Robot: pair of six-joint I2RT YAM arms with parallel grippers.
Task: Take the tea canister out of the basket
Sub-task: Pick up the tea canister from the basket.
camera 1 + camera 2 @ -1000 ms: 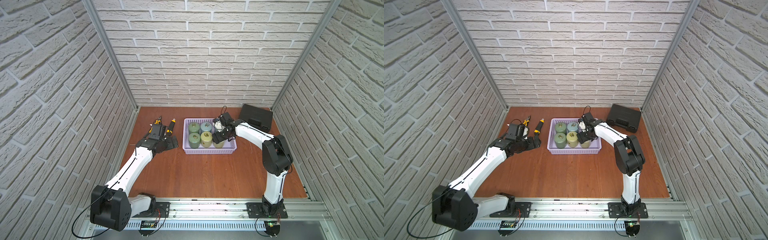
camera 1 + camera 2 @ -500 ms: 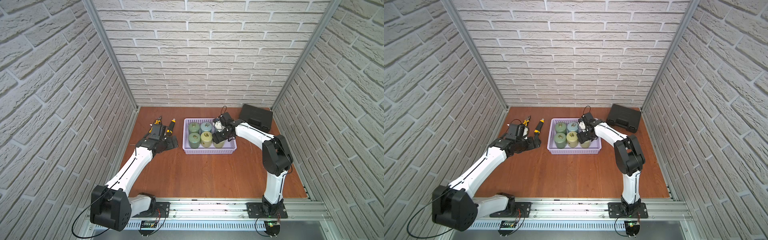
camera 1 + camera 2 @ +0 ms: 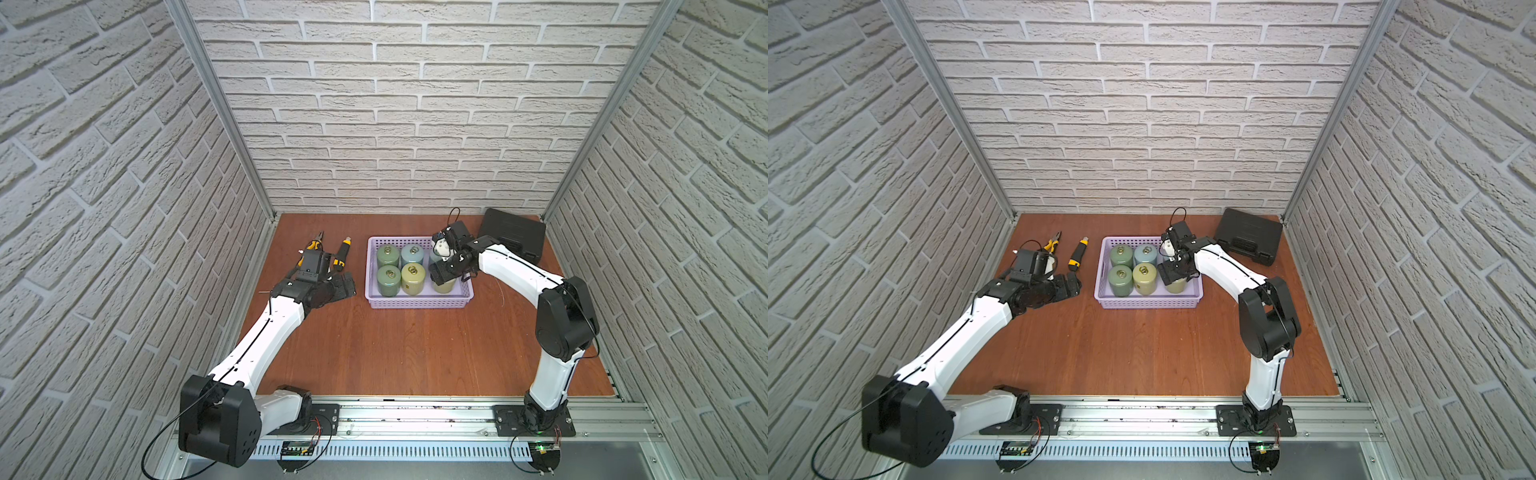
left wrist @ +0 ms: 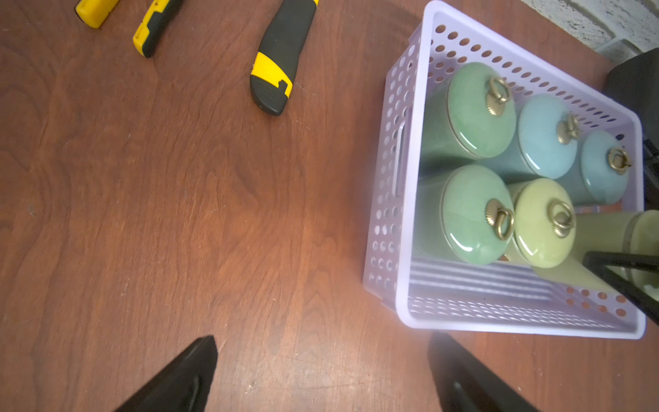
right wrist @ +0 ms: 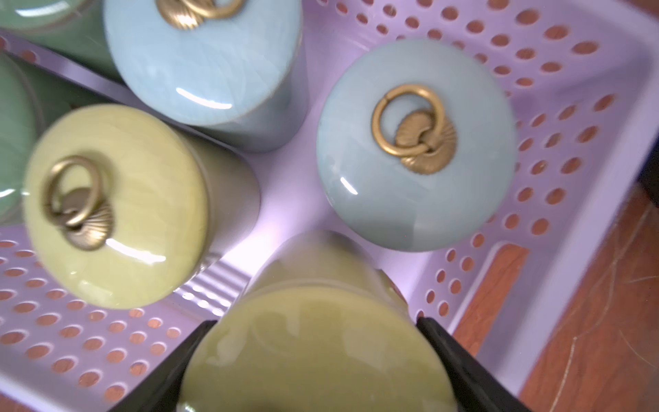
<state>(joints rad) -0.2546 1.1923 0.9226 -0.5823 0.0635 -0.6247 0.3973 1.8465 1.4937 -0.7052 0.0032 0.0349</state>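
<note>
The lavender basket (image 3: 417, 303) (image 3: 1150, 302) stands at the middle back of the table and holds several tea canisters with brass ring lids: green, pale blue and yellow-green. My right gripper (image 3: 446, 272) (image 5: 315, 323) reaches down into the basket's front right corner. It is shut on the lid end of a yellow-green tea canister (image 3: 444, 284) (image 5: 317, 342), one black finger on each side. I cannot see whether the canister's base touches the basket floor. My left gripper (image 3: 345, 286) (image 4: 321, 340) hangs open and empty over bare wood, just left of the basket (image 4: 392, 185).
A black hard case (image 3: 513, 239) lies at the back right, close behind my right arm. Yellow-handled pliers (image 3: 313, 245) and a yellow-black utility knife (image 3: 344, 253) (image 4: 281, 60) lie left of the basket. Brick walls close three sides.
</note>
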